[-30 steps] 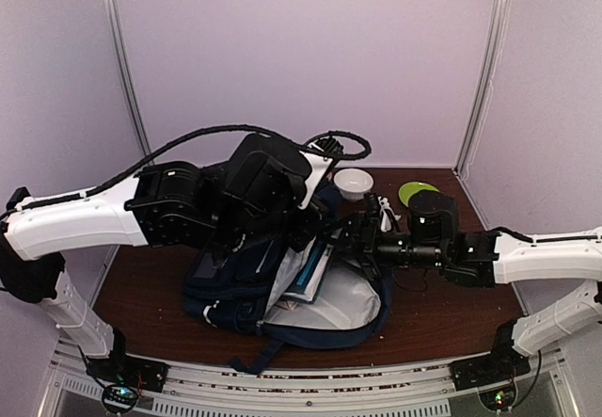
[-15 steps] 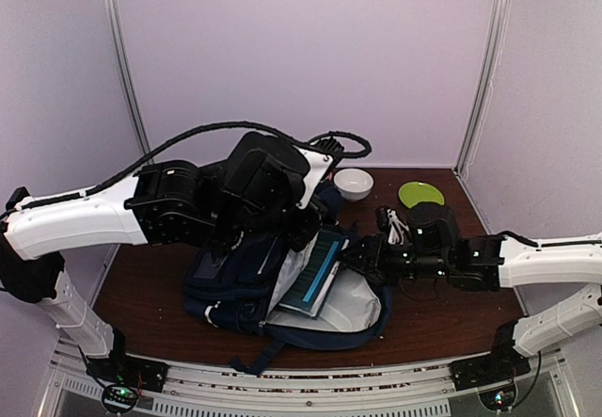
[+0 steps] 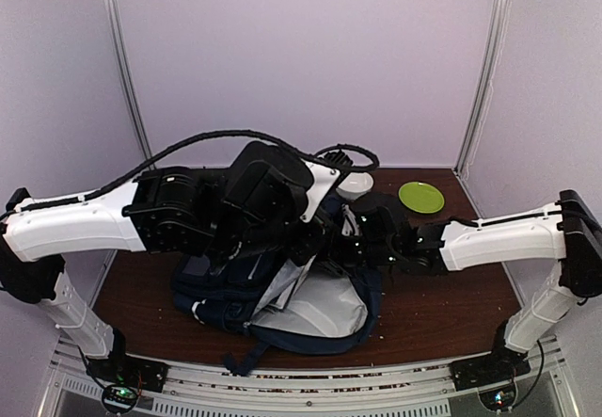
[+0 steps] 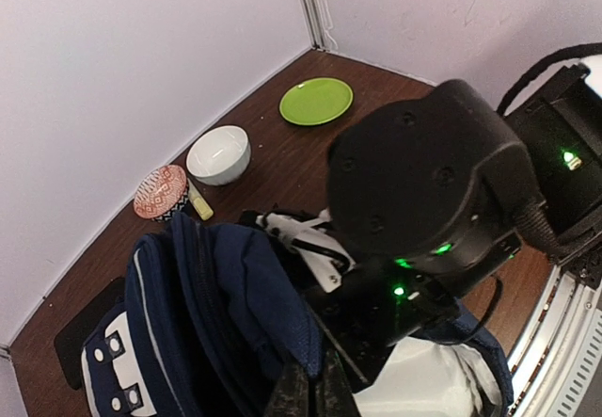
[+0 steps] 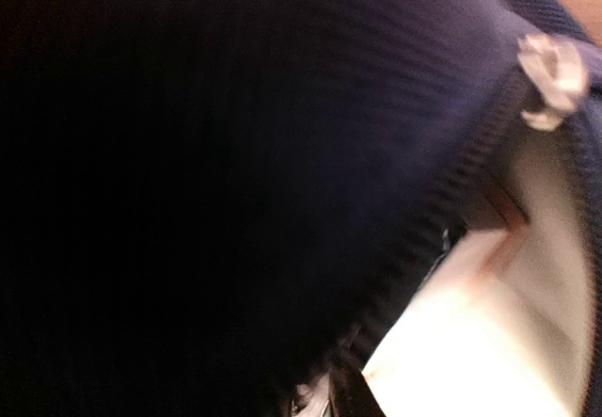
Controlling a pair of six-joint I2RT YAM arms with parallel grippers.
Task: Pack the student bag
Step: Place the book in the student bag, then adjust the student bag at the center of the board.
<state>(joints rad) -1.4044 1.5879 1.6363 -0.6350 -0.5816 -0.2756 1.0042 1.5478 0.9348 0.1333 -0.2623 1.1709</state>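
Two arms meet over the student bag [image 3: 221, 296], which lies in the middle of the brown worktop [image 3: 451, 295] with its mouth open and pale grey lining [image 3: 324, 306] showing on its near right side. Navy fabric with thin white stripes bunches up on the bag's left half, and a dark strap [image 3: 246, 356] trails off its near side. The left arm stretches across the top of the bag from the left, its bulky black wrist hiding most of the far rim. Seen from that wrist, the left gripper [image 4: 306, 396] has its fingers pressed together on a raised fold of the bag's navy rim. The right arm comes in low from the bag's right side, and the right gripper [image 4: 282, 233] is nosed in at the bag's mouth, right against the fabric. Its own camera gives only dark navy cloth and a slice of light lining very close, so I cannot tell whether its fingers are apart or together, nor whether anything sits between them. The bag's white patch [image 4: 105, 372] shows on its front pocket in the left wrist view. Beyond the bag, toward the back wall, sit a white bowl [image 3: 356, 185] and a red-and-white patterned cup [image 4: 161, 192] near it, and further to the bag's right a green plate [image 3: 420, 195]. A small yellowish thing [image 4: 199, 203] lies between bowl and cup, too small to name.
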